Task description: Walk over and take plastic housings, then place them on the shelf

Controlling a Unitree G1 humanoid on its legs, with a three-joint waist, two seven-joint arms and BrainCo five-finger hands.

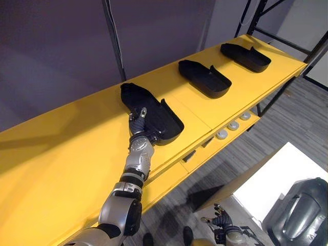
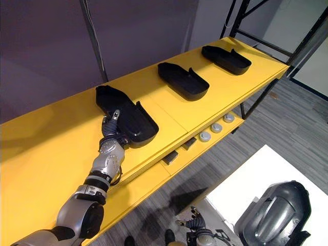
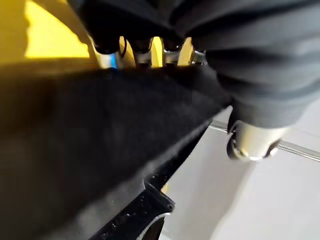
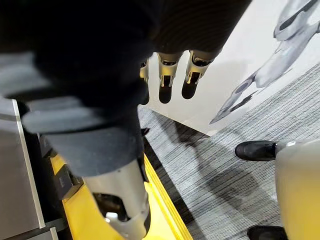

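A black plastic housing (image 1: 160, 110) lies on the yellow shelf (image 1: 61, 154), nearest of three in a row. My left hand (image 1: 137, 124) reaches across the shelf and rests at the housing's near end, over its rim. In the left wrist view the housing's dark wall (image 3: 100, 140) runs right under the hand and hides its grip. My right hand (image 4: 165, 80) hangs low beside me over the grey floor, fingers straight and holding nothing; it also appears as my right hand (image 1: 224, 221) at the bottom of the left eye view.
Two more black housings (image 1: 205, 78) (image 1: 246, 56) sit further right on the shelf. Round silver parts (image 1: 233, 125) lie on the lower ledge. A white table (image 1: 277, 179) with a dark moulded housing (image 1: 300, 212) stands at the lower right. Black shelf posts (image 1: 114, 38) rise behind.
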